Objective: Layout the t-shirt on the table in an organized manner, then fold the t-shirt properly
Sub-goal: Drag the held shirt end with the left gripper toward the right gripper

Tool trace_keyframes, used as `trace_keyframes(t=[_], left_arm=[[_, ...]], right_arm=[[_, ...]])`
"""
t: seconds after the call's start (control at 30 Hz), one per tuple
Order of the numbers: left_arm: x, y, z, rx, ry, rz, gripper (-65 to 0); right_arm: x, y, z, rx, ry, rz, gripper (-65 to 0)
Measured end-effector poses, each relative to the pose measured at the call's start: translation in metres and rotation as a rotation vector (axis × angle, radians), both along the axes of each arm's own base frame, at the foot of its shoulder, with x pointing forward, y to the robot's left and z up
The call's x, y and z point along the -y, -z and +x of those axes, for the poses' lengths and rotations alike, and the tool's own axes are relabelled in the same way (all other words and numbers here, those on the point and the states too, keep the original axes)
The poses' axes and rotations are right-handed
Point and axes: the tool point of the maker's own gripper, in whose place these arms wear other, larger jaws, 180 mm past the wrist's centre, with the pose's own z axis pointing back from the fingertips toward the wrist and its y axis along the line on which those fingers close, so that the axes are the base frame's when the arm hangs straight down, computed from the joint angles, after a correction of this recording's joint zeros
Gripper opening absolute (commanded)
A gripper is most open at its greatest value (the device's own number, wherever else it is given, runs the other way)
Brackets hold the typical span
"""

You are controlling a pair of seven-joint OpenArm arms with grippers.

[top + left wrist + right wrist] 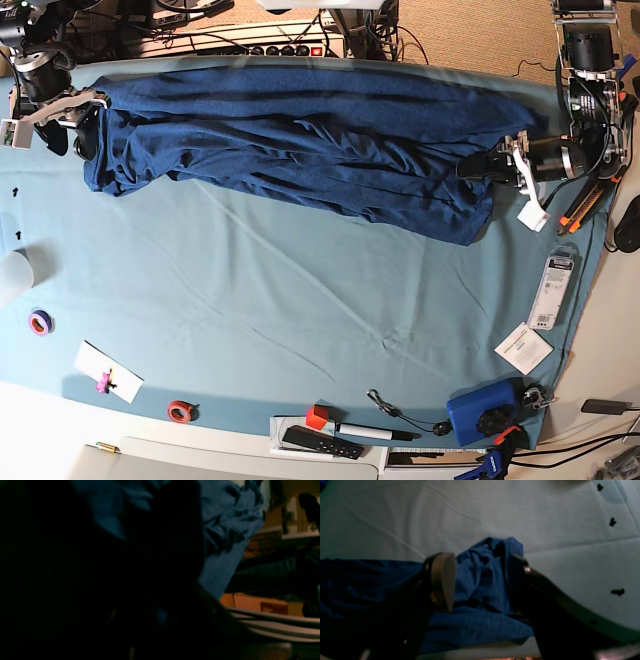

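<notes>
**T-shirt stretched along the far edge, one gripper at each end**

The t-shirt (pixel 300 140) lay as a long, rumpled band across the far side of the table (pixel 300 310), running from near the left edge in the base view to near the right edge. Its dark navy fabric was gathered in lengthwise folds and widened toward the right, where a lower corner hung down at an angle. It was not spread flat.

The left gripper (pixel 478 166) sat at the shirt's right end in the base view, its dark fingers lying over the fabric. The left wrist view was mostly black, with bunched blue cloth (pixel 225 530) close to the lens; the jaws themselves could not be made out there, and whether they stood together or apart could not be told from the pictures.

The right gripper (pixel 485 580) was at the opposite end. In the right wrist view its two fingers (pixel 443 580) stood apart, one on each side of a crumpled ridge of shirt fabric, with the pale table cover behind.

Along the near edge of the table lay a red tape roll (pixel 180 410), a purple tape roll (pixel 40 322), a black marker (pixel 365 432) and a blue case (pixel 480 410), all well apart from the shirt.
</notes>
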Motion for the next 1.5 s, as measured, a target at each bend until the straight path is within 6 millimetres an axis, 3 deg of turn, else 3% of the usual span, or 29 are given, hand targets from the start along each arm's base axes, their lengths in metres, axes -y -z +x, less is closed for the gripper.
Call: trace_keyframes(t=[0.27, 0.53, 0.8, 0.93, 1.0, 1.23, 1.5], left_arm=[[0.022, -0.012, -0.007, 0.007, 0.080, -0.066, -65.0], [0.089, -0.031, -0.004, 0.072, 0.152, -0.190, -65.0], [0.177, -0.056, -0.008, 0.116, 0.360, -0.296, -65.0], [0.212, -0.072, -0.006, 0.159, 0.426, -0.329, -65.0], [0.227, -0.070, -0.008, 0.174, 0.462, -0.298, -65.0], [0.250, -0.044, -0.027, 0.188, 0.559, -0.163, -65.0], [0.268, -0.044, -0.035, 0.208, 0.592, -0.160, -65.0]], right_arm=[[0.003, 0.001, -0.001, -0.006, 0.025, 0.011, -32.6], [0.022, 0.008, -0.008, -0.053, 0.128, -0.036, -32.6], [0.026, 0.008, -0.010, -0.063, 0.142, -0.054, -32.6], [0.026, 0.009, -0.010, -0.065, 0.143, -0.056, -32.6], [0.026, 0.009, -0.010, -0.065, 0.143, -0.056, -32.6], [0.026, 0.009, -0.010, -0.065, 0.143, -0.055, -32.6], [0.026, 0.009, -0.010, -0.065, 0.143, -0.056, -32.6]])
